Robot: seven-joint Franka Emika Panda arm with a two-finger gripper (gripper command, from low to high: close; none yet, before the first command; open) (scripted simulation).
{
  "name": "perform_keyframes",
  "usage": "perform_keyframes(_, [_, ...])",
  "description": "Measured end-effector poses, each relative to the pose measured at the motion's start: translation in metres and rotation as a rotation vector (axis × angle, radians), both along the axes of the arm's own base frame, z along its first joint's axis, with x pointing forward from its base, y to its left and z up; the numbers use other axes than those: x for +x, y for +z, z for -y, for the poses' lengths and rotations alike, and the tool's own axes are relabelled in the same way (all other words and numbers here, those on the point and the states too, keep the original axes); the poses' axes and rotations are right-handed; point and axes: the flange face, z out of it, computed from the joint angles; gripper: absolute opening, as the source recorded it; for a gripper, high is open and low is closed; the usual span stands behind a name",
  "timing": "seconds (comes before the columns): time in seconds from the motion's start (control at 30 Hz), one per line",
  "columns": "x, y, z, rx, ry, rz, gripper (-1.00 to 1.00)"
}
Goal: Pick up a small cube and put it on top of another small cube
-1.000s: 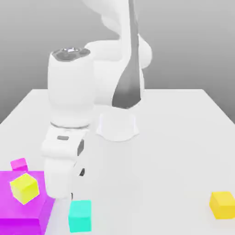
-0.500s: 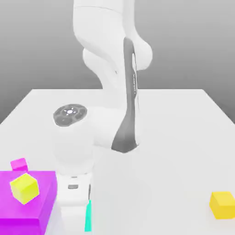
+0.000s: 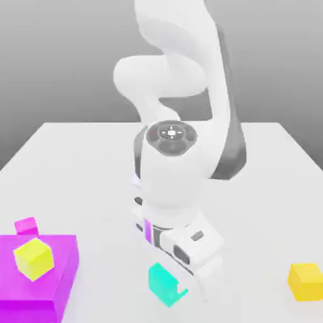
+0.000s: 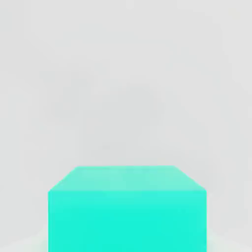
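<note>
In the exterior view your claw (image 3: pixel 180 287), spread wide a second ago, has clenched on the teal cube (image 3: pixel 165 284), now tilted at six o'clock of the desk (image 3: pixel 82 158); the hand view shows the teal cube (image 4: pixel 127 209) close under the palm, so carrying comes next.

Robot arm (image 3: pixel 176 170): glossy white rounded casings, dark grey side panel, round grey joint cap, magenta-tinted wrist band.
</note>
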Motion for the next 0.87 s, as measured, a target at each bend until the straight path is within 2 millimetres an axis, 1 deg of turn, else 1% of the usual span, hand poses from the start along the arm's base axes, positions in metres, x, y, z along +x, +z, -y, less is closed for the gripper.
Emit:
perform_keyframes(0.13, [-0.005, 0.004, -0.058, 0.026, 0.348, -0.011, -1.0])
perform_keyframes(0.27, [-0.014, 0.015, -0.114, 0.052, 0.695, -0.006, -1.0])
perform_keyframes(0.4, [-0.028, 0.033, -0.168, 0.071, 1.044, 0.017, -1.0])
perform_keyframes(0.53, [-0.045, 0.059, -0.218, 0.076, 1.386, 0.061, -1.0])
perform_keyframes(0.57, [-0.047, 0.06, -0.225, 0.075, 1.437, 0.07, -1.0])
perform_keyframes(0.6, [-0.048, 0.055, -0.229, 0.075, 1.462, 0.075, -1.0])
perform_keyframes(0.67, [-0.048, 0.038, -0.232, 0.075, 1.48, 0.08, -1.0])
perform_keyframes(0.73, [-0.049, 0.016, -0.233, 0.075, 1.486, 0.079, -1.0])
perform_keyframes(0.77, [-0.05, 0.007, -0.233, 0.075, 1.488, 0.078, 1.0])
perform_keyframes(0.87, [-0.05, 0.007, -0.233, 0.075, 1.488, 0.078, 1.0])
